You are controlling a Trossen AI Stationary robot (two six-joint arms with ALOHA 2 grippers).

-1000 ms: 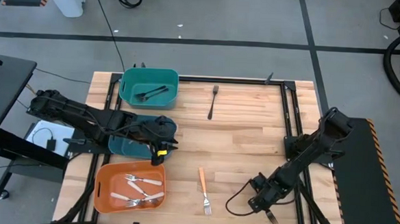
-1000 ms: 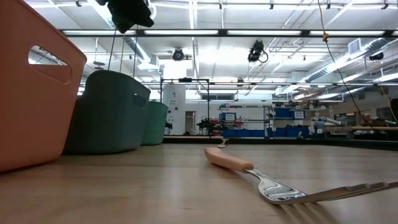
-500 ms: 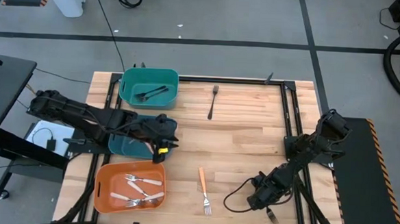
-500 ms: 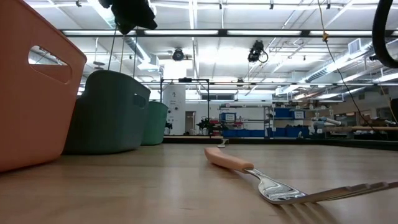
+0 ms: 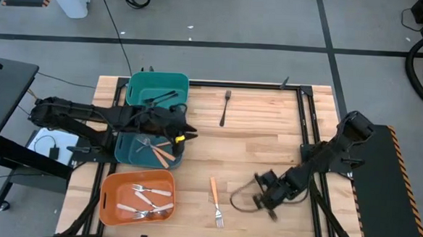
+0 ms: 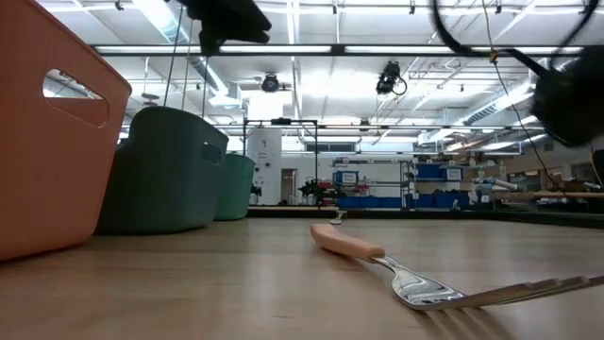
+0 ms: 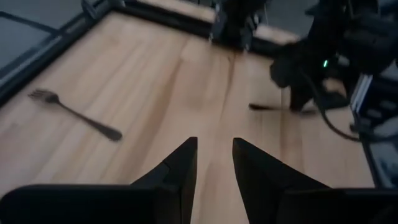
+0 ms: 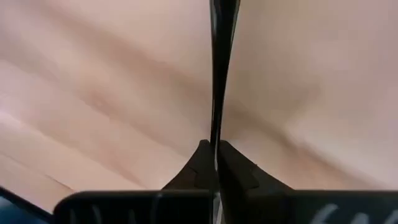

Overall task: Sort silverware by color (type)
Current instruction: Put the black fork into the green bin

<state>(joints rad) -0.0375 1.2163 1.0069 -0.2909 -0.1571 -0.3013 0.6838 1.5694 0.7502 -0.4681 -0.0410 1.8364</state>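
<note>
Right wrist view, right pincer (image 8: pixel 214 152) clamped on black utensil (image 8: pixel 219 68), above table (image 8: pixel 93 74)

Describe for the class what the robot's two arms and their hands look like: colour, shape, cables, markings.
Both arms are dark, jointed and slim. The left hand ends in two black wedge-shaped fingers and carries a small orange-yellow mark. A black cable loops beside the right hand, whose fingers are thin black blades. A green light glows on the right arm.

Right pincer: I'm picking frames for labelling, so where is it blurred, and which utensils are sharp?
High view: right pincer smeared by motion. Low view: it's a dark blur. Right wrist view: the black utensil it pinches is soft. High view: black fork is crisp.
</note>
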